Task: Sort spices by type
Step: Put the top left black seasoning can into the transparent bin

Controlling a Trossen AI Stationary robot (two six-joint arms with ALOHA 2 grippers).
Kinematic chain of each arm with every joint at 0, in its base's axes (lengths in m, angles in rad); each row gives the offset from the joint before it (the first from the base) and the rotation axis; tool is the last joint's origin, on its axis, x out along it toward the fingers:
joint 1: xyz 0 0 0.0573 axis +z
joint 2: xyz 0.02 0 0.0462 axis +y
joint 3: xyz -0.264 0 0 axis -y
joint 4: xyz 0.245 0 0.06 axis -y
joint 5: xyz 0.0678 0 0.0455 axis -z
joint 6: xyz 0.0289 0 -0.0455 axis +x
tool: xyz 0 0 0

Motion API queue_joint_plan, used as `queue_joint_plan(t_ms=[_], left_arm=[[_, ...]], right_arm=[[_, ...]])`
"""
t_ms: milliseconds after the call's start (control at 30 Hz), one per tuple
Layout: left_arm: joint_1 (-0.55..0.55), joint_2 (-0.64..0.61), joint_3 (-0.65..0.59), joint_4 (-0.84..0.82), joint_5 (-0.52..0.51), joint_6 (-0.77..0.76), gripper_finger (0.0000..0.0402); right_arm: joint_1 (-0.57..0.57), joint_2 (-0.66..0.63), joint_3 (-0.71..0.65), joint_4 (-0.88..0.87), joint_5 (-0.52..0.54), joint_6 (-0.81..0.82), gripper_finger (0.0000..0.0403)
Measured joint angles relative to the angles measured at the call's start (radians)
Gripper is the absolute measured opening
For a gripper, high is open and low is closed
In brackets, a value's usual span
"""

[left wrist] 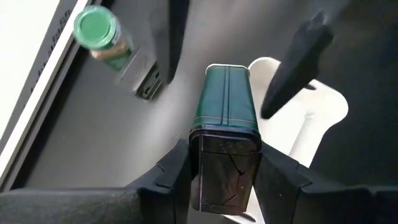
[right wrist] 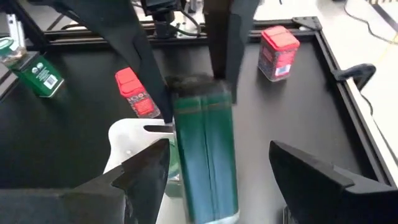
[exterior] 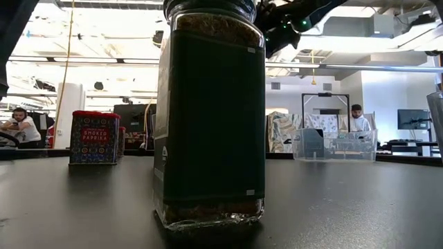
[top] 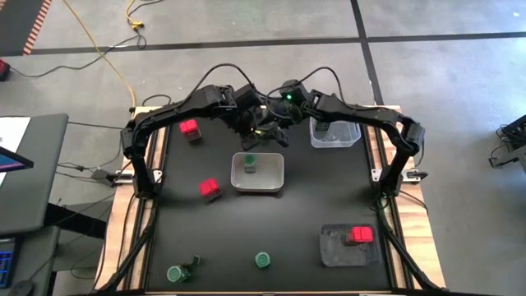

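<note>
Tin [left wrist: 225,112] clamped by left pincer [left wrist: 225,177] above far-centre table [top: 271,222], over clear tray [top: 257,173]; right pincer [right wrist: 217,168] apart around it. Probably rigid, light, slick metal; best gripped across flat sides.

grey concrete floor [top: 246,25] with dark seams; yellow cable [top: 111,49] trailing across it; bright open workroom beyond, ceiling lights, distant monitor [exterior: 408,119], two seated persons at desks.

Bright backlit windows glare behind the low view's dark silhouetted jar [exterior: 211,111]
</note>
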Motion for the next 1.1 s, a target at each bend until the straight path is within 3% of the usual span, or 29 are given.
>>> queue_joint_plan(t_ms=[433, 833, 1000, 1100], left_arm=[[-0.004, 0.000, 0.000, 0.053, 0.007, 0.047, 0.0130], [-0.004, 0.000, 0.000, 0.052, 0.008, 0.045, 0.0133], [-0.004, 0.000, 0.000, 0.050, 0.007, 0.040, 0.0151], [-0.004, 0.000, 0.000, 0.048, 0.007, 0.009, 0.0161]], right_arm=[[-0.004, 0.000, 0.000, -0.043, -0.021, -0.029, 0.0284], [-0.006, 0.000, 0.000, -0.045, -0.030, -0.030, 0.0146], [-0.006, 0.000, 0.000, -0.045, -0.032, -0.028, 0.0143], [-0.006, 0.000, 0.000, -0.044, -0.031, -0.025, 0.0162]])
